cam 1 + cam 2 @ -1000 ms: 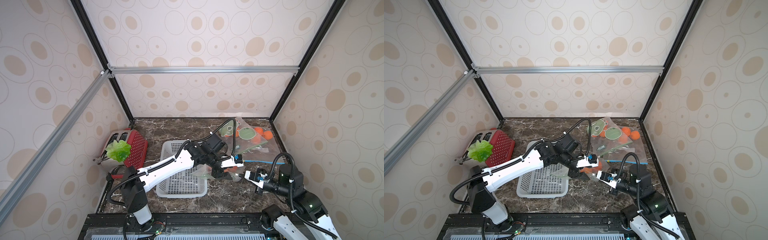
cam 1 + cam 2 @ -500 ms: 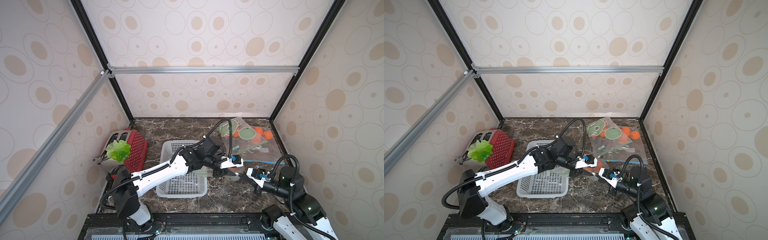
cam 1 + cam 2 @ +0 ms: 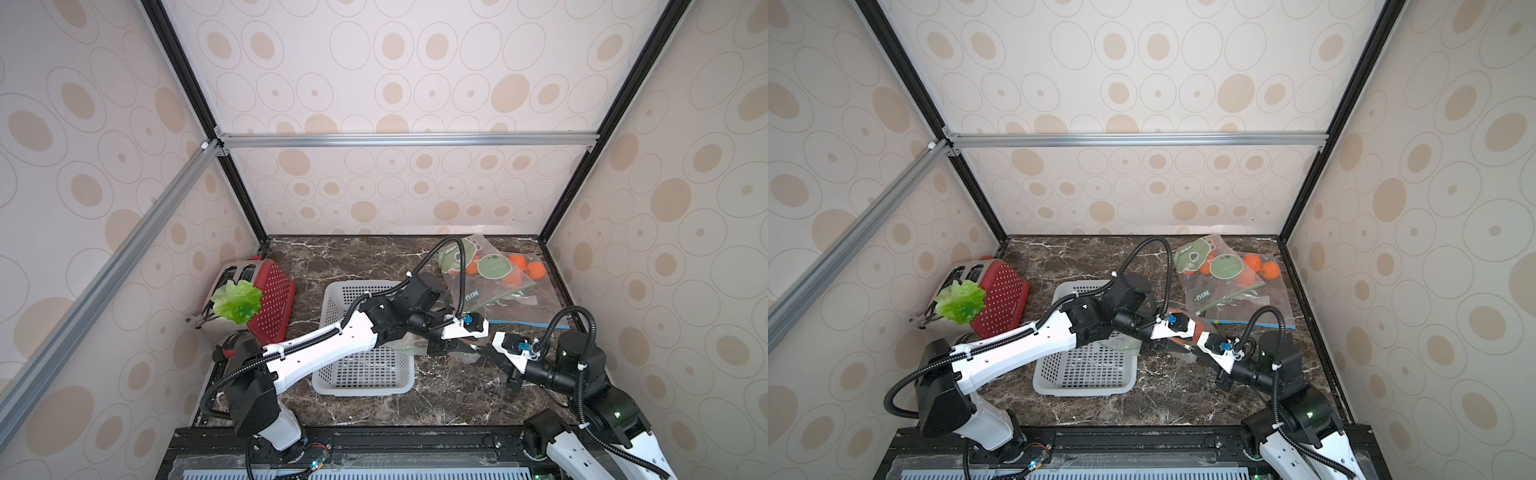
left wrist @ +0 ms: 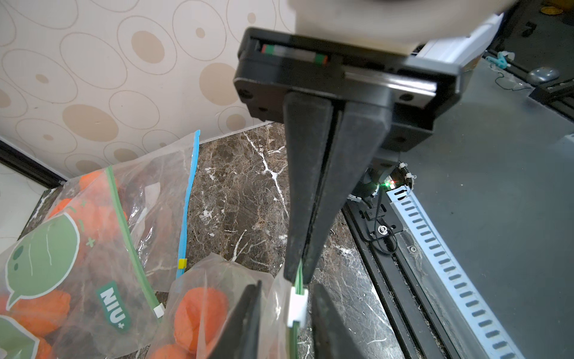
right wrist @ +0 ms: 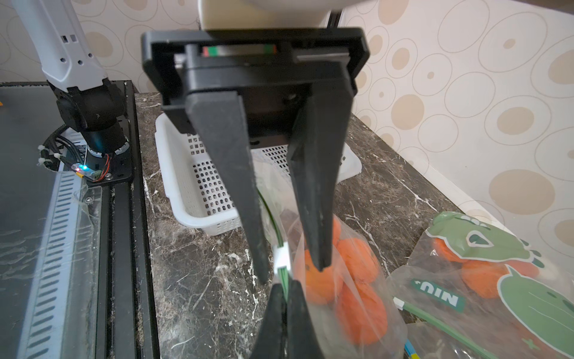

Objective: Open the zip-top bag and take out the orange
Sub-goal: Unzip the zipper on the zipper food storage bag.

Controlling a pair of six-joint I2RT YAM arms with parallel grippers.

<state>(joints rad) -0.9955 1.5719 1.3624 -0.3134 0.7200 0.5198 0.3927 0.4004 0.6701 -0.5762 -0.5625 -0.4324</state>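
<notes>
The right jaws are pressed together on the green zip strip (image 5: 283, 278) of the bag (image 5: 357, 279), pinching it at its end. In the right wrist view the strip comes out from between their tips. Just past that pinch sits the white slider (image 4: 297, 306). The left jaws stand apart on either side of it, with a thin gap showing at each side, so they straddle it without gripping.

The strip is the bag's long edge, and it lies along the line joining the two sets of jaws. In both top views it runs across the worktop (image 3: 374, 257) from the right rim of the basket (image 3: 361, 388) toward the right arm (image 3: 552, 374), roughly parallel to the front edge. Beyond the slider it curves off toward the basket. The zipped edge is held up and faces the front. The clear body of the bag falls away on the back-wall side of the strip, with the oranges (image 5: 363, 310) bunched inside it. One of them shows between the two wrists in a top view (image 3: 1196, 328). The left arm (image 3: 324, 349) reaches over the basket to get there.

Further back on the right, two more bags of oranges (image 3: 490, 282) lie flat. One has green cartoon prints and the other has a blue zip (image 3: 523, 323). Well apart on the left, a red toaster (image 3: 274, 299) stands with a lettuce leaf (image 3: 237, 301) against it.
</notes>
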